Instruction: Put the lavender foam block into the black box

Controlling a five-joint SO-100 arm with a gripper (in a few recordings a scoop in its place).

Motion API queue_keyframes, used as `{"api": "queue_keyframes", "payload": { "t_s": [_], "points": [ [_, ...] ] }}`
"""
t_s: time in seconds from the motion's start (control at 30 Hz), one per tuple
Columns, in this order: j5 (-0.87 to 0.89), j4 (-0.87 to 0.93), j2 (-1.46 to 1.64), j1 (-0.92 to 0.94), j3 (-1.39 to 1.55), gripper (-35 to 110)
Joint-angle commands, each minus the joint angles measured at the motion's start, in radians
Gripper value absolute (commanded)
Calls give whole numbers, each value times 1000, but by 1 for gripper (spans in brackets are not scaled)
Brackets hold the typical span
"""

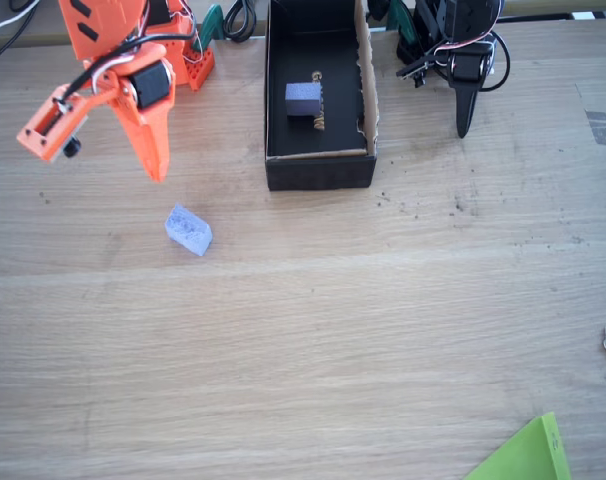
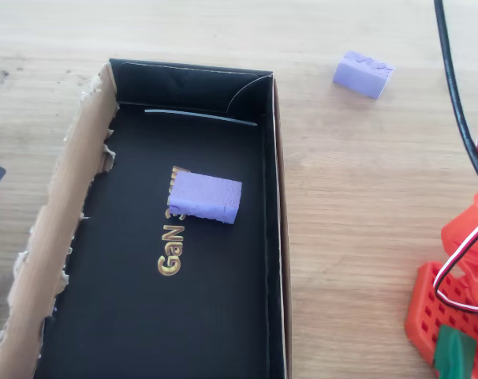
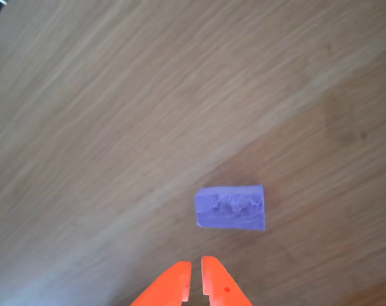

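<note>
Lavender foam block (image 3: 230,207) on the bare table, well apart from the black box (image 1: 319,170), just ahead of the gripper (image 3: 196,278) and slightly right in the wrist view. Long axis crosswise to the fingers. Jaws nearly together, empty; need opening first.

The arm is bright orange plastic with a black servo set into its wrist. Red, white and black cables loop along it. Its claw (image 1: 155,160) tapers into pointed orange fingers (image 3: 174,290).

Even, soft daylight, faint shadows, mild glare on the table (image 1: 333,330), slightly soft focus.
</note>
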Motion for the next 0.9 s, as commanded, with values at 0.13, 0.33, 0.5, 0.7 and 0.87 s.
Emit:
{"api": "queue_keyframes", "payload": {
  "t_s": [0.13,0.33,0.5,0.7,0.87],
  "points": [
    [35,55,25,12,-49,0],
    [339,178,40,9,-49,0],
    [825,298,51,-9,-32,0],
    [982,353,44,-40,-32,0],
    [1069,353,29,-57,-44,0]
  ]
}}
